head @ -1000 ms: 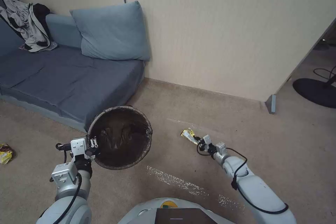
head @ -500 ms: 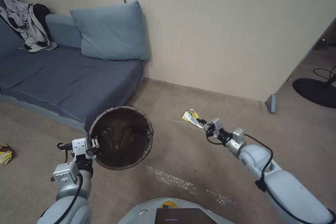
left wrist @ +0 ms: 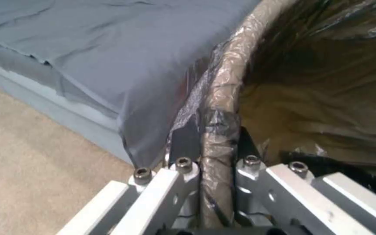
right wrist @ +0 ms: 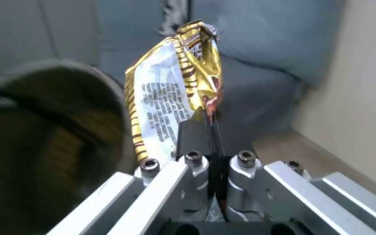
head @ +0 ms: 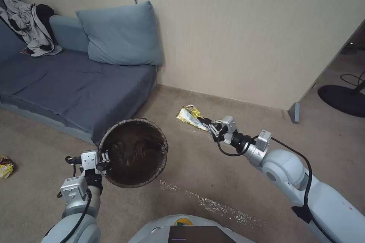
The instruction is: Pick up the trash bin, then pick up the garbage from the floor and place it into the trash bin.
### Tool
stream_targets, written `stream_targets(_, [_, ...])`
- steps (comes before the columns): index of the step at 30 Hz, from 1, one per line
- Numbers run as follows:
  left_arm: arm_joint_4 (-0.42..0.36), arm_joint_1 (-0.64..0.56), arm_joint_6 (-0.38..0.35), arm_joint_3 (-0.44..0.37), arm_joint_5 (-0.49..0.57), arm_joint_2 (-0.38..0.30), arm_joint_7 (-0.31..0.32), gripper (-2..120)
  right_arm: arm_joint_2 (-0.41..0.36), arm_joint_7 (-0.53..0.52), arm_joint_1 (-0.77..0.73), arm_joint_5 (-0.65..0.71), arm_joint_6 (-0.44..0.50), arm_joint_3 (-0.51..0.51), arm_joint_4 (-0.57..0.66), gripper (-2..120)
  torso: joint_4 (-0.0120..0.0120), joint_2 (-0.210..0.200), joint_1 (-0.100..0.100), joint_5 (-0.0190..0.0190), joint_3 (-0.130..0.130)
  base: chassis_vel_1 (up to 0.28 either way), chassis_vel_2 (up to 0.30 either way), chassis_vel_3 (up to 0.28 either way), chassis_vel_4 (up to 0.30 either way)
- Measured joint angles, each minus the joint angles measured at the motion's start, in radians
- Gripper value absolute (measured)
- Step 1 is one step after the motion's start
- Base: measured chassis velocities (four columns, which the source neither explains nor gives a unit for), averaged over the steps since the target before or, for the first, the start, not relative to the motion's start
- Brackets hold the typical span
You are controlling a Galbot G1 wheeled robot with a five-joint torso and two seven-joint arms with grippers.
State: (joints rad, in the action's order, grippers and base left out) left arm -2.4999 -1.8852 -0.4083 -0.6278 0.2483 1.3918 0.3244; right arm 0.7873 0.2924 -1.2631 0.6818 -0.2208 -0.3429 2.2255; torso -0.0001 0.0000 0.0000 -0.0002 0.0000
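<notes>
Holding bin: left gripper [head: 107,158] clamps the trash bin [head: 134,152] rim at 8 o'clock.
Right gripper [head: 208,125]: pinches yellow wrapper [head: 190,115], bin's 2 o'clock.

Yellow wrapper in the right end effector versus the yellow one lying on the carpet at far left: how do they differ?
The gold-and-white striped foil wrapper is pinched in the right end effector, off the floor, stretched out. The crumpled yellow-and-red snack wrapper lies loose on the beige carpet, ungripped. Both are outside the bag-lined round bin.
</notes>
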Motion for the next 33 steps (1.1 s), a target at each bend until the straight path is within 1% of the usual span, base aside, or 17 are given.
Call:
stream_targets(2, [0.0,0.001,-0.001,0.001,0.0,0.0,0.0,3,-0.001,0.0,0.04,0.04,-0.035,0.028,0.053,0,0.0,0.0,0.0,0.0,0.0,0.0,0.0,0.0,0.0])
stream_targets(3, [0.0,0.001,-0.001,0.001,0.0,0.0,0.0,3,-0.001,0.0,0.04,0.04,-0.035,0.028,0.053,0,0.0,0.0,0.0,0.0,0.0,0.0,0.0,0.0,0.0])
stream_targets(5, [0.0,0.003,-0.001,0.002,0.0,0.0,-0.002,3,-0.004,0.001,0.092,0.054,-0.054,0.073,0.078,0,0.0003,0.0,0.0,-0.0001,0.0,0.0,0.0,0.0,0.0])
stream_targets(6, [0.0,0.004,-0.001,0.002,0.0,0.001,-0.003,3,-0.003,0.002,0.126,0.054,-0.063,0.112,0.083,0,0.0002,0.0,0.0,-0.0001,0.0,0.0,0.0,0.0,0.0])
stream_targets(7, [0.0,0.004,-0.001,0.002,0.0,0.001,-0.003,3,-0.003,0.002,0.126,0.054,-0.063,0.112,0.083,0,0.0002,0.0,0.0,-0.0001,0.0,0.0,0.0,0.0,0.0])
stream_targets(10, [0.0,0.005,-0.001,0.003,0.0,-0.001,-0.004,3,0.01,-0.001,0.197,0.043,-0.073,0.21,0.082,0,0.0003,0.0,0.0,0.0001,0.0,0.0,0.0,0.0,0.0])
stream_targets(11, [0.0,0.005,-0.001,0.003,0.0,-0.001,-0.004,3,0.01,-0.001,0.197,0.043,-0.073,0.21,0.082,0,0.0003,0.0,0.0,0.0001,0.0,0.0,0.0,0.0,0.0])
stream_targets(15, [0.0,0.004,-0.001,0.002,0.001,-0.002,-0.004,3,0.023,-0.015,0.265,0.033,-0.087,0.32,0.08,0,0.0002,0.0,0.0,0.0001,0.0,0.0,0.0,0.0,0.0])
stream_targets(16, [0.0,0.004,-0.001,0.002,0.001,-0.002,-0.004,3,0.023,-0.015,0.265,0.033,-0.087,0.32,0.08,0,0.0002,0.0,0.0,0.0001,0.0,0.0,0.0,0.0,0.0])
stream_targets(21, [0.0,0.004,-0.001,0.002,0.001,0.0,-0.004,3,0.038,-0.035,0.335,0.025,-0.11,0.458,0.085,0,0.0001,0.0,0.0,0.0,0.0,0.0,0.0,0.0,0.0])
stream_targets(22, [0.0,0.004,-0.001,0.002,0.001,0.0,-0.004,3,0.038,-0.035,0.335,0.025,-0.11,0.458,0.085,0,0.0001,0.0,0.0,0.0,0.0,0.0,0.0,0.0,0.0])
stream_targets(26, [0.0,0.004,-0.001,0.0,0.001,0.001,-0.004,3,0.064,-0.036,0.371,-0.005,-0.113,0.531,0.056,0,0.0,0.0,0.0,0.0,0.0,0.0,0.0,0.0,0.0])
stream_targets(33, [0.0,0.004,-0.001,0.0,0.0,0.007,-0.005,3,0.109,-0.031,0.411,-0.065,-0.109,0.598,-0.002,0,0.0002,0.0,0.0,0.0001,0.0,0.0,0.0,0.0,0.0])
